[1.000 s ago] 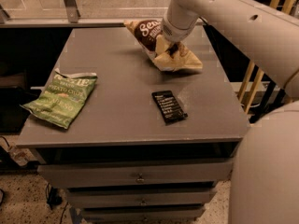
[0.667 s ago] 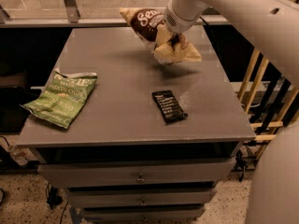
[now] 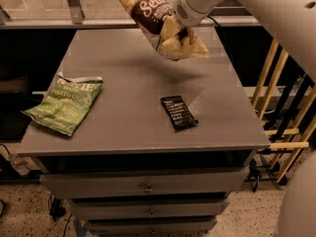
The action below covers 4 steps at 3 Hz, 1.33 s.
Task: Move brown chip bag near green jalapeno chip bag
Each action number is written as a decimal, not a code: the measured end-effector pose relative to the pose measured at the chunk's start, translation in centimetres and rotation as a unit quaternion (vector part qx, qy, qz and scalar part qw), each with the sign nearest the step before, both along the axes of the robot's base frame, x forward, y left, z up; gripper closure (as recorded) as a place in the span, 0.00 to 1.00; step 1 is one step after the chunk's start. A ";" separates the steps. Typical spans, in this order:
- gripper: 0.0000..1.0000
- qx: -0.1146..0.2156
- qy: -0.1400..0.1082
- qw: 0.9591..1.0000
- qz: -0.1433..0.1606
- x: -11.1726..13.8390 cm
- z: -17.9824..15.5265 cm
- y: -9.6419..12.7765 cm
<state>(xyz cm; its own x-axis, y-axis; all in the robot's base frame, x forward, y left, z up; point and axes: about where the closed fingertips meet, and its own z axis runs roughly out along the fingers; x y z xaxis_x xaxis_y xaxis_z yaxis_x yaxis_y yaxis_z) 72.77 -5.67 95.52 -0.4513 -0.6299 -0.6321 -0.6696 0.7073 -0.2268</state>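
Observation:
The brown chip bag (image 3: 159,24) hangs in the air above the far middle of the grey table (image 3: 128,117). Its dark brown part shows white script and its tan end points right. My gripper (image 3: 178,27) is shut on the bag's right part and holds it clear of the tabletop. The white arm comes in from the upper right. The green jalapeno chip bag (image 3: 66,103) lies flat at the table's left edge, its torn silvery top pointing away from me. The brown bag is well to the right of it and farther back.
A small flat black packet (image 3: 178,112) lies on the table right of centre. Drawers (image 3: 148,187) sit under the tabletop. Wooden slats (image 3: 276,98) stand to the right of the table. A rail runs behind the far edge.
The gripper has lifted the brown bag off the far right of the table and carried it up and to the left. The green bag and black packet have not moved.

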 end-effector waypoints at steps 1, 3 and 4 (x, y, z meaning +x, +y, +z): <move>1.00 0.001 0.004 1.000 0.006 -0.1 -0.3 0.5; 1.00 0.001 -0.018 0.993 0.117 -3.1 2.2 8.2; 1.00 -0.020 -0.023 0.983 0.183 -4.4 2.3 13.4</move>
<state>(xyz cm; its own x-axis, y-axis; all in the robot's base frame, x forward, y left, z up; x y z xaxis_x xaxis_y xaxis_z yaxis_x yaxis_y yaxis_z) 68.35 7.74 97.84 -0.1619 -0.7693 -0.6180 -0.8660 0.4110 -0.2847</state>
